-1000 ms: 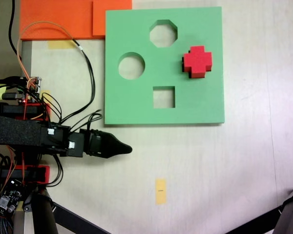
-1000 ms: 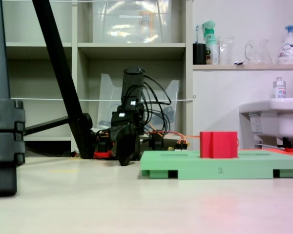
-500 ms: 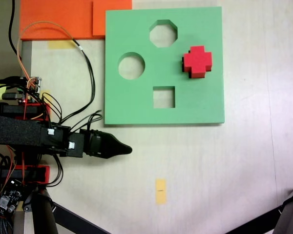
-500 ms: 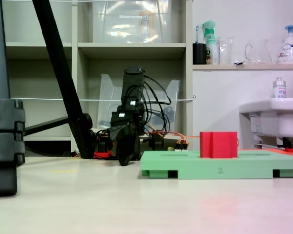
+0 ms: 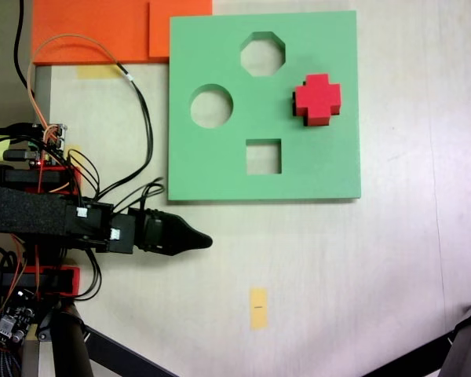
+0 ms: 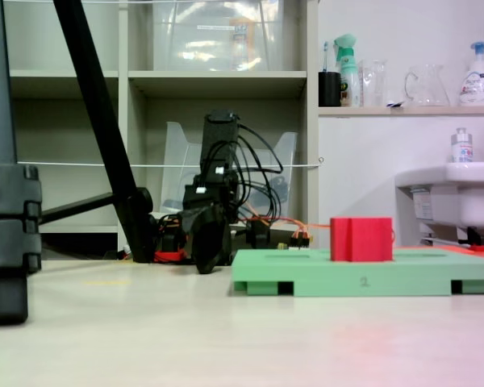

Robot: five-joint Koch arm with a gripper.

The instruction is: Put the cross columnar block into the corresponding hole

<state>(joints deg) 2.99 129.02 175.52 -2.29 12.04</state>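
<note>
Red cross columnar block [image 5: 317, 99] stands on the green board [image 5: 220, 173] at about three o'clock from the board's middle in the top-down fixed view, right where the plus-shaped hole should be; the hole itself is hidden under it, so I judge the block is seated in the corresponding hole but not sunk flush. From the low fixed view the block [image 6: 360, 239] rises well proud of the board's top face [image 6: 306, 274], upright with no lean that I can make out. Its long axis runs straight up from the bench, and seen from above its four arms point to twelve, three, six and nine o'clock, square with the board's edges. The octagonal cutout [image 5: 262, 53], round cutout [image 5: 211, 106] and square cutout [image 5: 263, 156] are all open. The fingers [image 5: 195, 238] lie low over the bench [image 5: 361, 275] at about seven o'clock from the board, well apart from the block and holding nothing; they come to a single dark point, so I cannot tell whether they are closed or slightly parted. To my eye the placing looks done, with at most a press-down left.
</note>
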